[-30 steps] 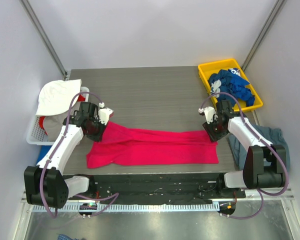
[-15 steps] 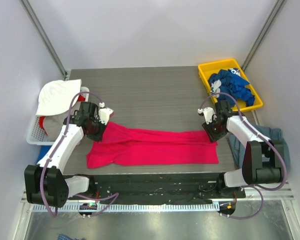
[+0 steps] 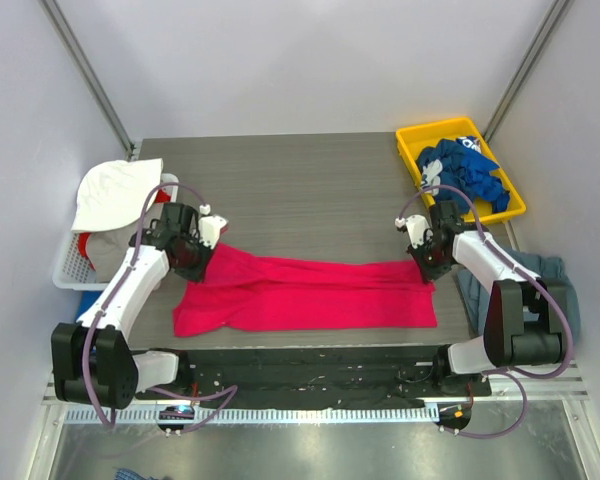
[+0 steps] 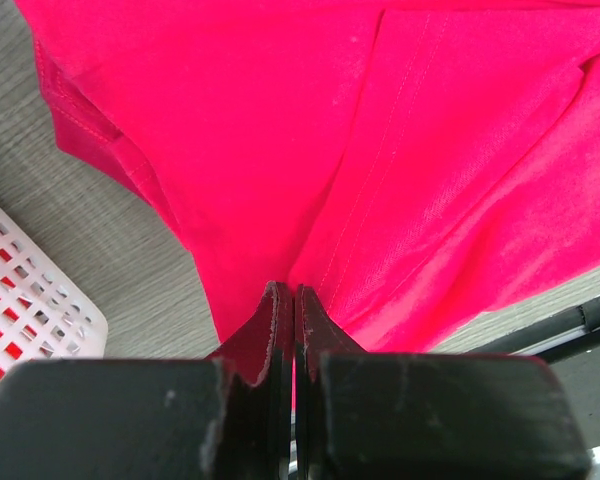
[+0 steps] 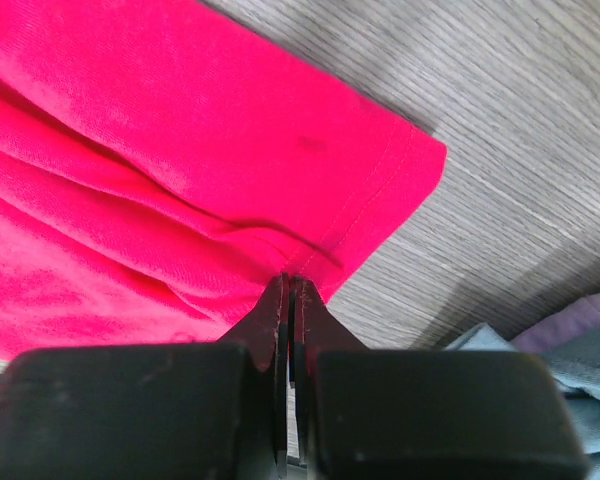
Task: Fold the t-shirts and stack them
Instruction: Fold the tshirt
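A pink-red t-shirt (image 3: 305, 293) lies stretched in a long band across the near part of the table. My left gripper (image 3: 193, 262) is shut on its left end; in the left wrist view the cloth (image 4: 310, 130) runs down between the closed fingertips of that gripper (image 4: 294, 292). My right gripper (image 3: 432, 268) is shut on the hem at the right end. In the right wrist view the red cloth (image 5: 130, 180) puckers where that gripper (image 5: 290, 280) pinches it. Royal blue t-shirts (image 3: 465, 170) are heaped at the back right. A grey-blue t-shirt (image 3: 550, 275) lies off the table's right edge.
A yellow tray (image 3: 412, 145) at the back right holds the blue shirts. A white basket (image 3: 70, 265) with a white cloth (image 3: 115, 190) on top stands beside the table's left edge, close to my left arm. The basket's corner (image 4: 30, 300) shows in the left wrist view.
My right gripper has closed on the shirt's right hem. The left gripper stays shut on the left end, and neither arm has moved much.
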Action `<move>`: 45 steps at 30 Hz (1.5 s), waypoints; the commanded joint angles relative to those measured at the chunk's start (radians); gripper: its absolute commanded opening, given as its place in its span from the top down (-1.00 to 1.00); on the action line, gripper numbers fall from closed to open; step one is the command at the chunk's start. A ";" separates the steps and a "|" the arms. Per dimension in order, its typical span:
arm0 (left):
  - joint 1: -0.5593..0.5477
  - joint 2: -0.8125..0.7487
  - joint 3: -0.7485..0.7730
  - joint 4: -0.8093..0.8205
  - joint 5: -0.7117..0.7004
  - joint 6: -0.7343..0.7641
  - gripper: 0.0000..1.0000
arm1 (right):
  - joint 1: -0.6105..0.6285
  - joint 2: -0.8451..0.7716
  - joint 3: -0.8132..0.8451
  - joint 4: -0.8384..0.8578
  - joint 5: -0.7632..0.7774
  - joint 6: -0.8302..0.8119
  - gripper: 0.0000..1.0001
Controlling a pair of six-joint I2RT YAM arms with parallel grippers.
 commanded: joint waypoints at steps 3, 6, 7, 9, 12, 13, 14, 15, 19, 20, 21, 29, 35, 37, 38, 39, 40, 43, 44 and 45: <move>-0.003 0.029 -0.018 0.011 -0.006 0.016 0.99 | -0.002 -0.070 0.021 -0.019 0.003 0.005 0.98; -0.004 0.037 -0.018 -0.003 -0.006 0.012 0.97 | 0.001 -0.090 0.048 -0.046 -0.005 0.010 0.98; -0.003 0.037 -0.020 -0.011 -0.002 0.010 1.00 | 0.000 -0.099 0.057 -0.053 -0.005 0.011 0.98; -0.004 0.031 -0.020 -0.024 0.004 0.005 1.00 | -0.002 -0.108 0.080 -0.075 -0.005 0.011 0.98; -0.004 0.017 -0.022 -0.048 0.016 0.005 1.00 | 0.000 -0.133 0.097 -0.094 -0.005 0.014 0.98; -0.006 0.014 -0.029 -0.054 0.017 0.004 1.00 | 0.000 -0.142 0.100 -0.097 -0.006 0.016 0.98; -0.006 0.008 -0.034 -0.054 0.019 0.004 1.00 | 0.000 -0.147 0.104 -0.103 -0.006 0.017 0.98; -0.006 0.006 -0.040 -0.055 0.016 0.005 1.00 | 0.000 -0.150 0.104 -0.106 -0.009 0.019 0.98; -0.010 -0.002 -0.057 -0.064 0.007 0.013 1.00 | 0.000 -0.159 0.104 -0.105 -0.005 0.020 0.98; -0.010 -0.002 -0.057 -0.066 0.005 0.015 1.00 | 0.000 -0.158 0.105 -0.103 -0.006 0.020 0.98; -0.010 -0.002 -0.058 -0.066 0.007 0.015 1.00 | 0.000 -0.152 0.108 -0.099 -0.008 0.020 0.98; -0.012 0.029 -0.049 -0.052 0.005 0.016 1.00 | 0.000 -0.040 0.176 -0.028 0.000 0.025 0.98; -0.010 0.053 -0.035 -0.045 0.005 0.015 1.00 | 0.000 0.057 0.254 -0.004 0.005 0.026 0.98; -0.010 0.061 -0.029 -0.043 0.005 0.013 1.00 | 0.000 0.079 0.281 0.000 0.011 0.026 0.98; -0.010 0.069 -0.028 -0.040 0.004 0.013 1.00 | 0.000 0.083 0.292 0.001 0.015 0.025 0.98; -0.012 0.070 -0.026 -0.041 0.002 0.013 1.00 | 0.000 0.088 0.300 0.001 0.015 0.025 0.98; -0.010 0.073 -0.026 -0.040 0.002 0.013 1.00 | -0.002 0.094 0.315 0.001 0.018 0.023 0.98; -0.012 0.081 -0.023 -0.037 0.001 0.013 1.00 | 0.000 0.102 0.350 0.001 0.031 0.023 0.98; -0.010 0.083 -0.019 -0.037 0.001 0.012 1.00 | 0.000 0.108 0.358 0.001 0.031 0.025 0.98; -0.010 0.084 -0.018 -0.034 0.001 0.013 1.00 | -0.002 0.109 0.367 0.001 0.031 0.028 0.98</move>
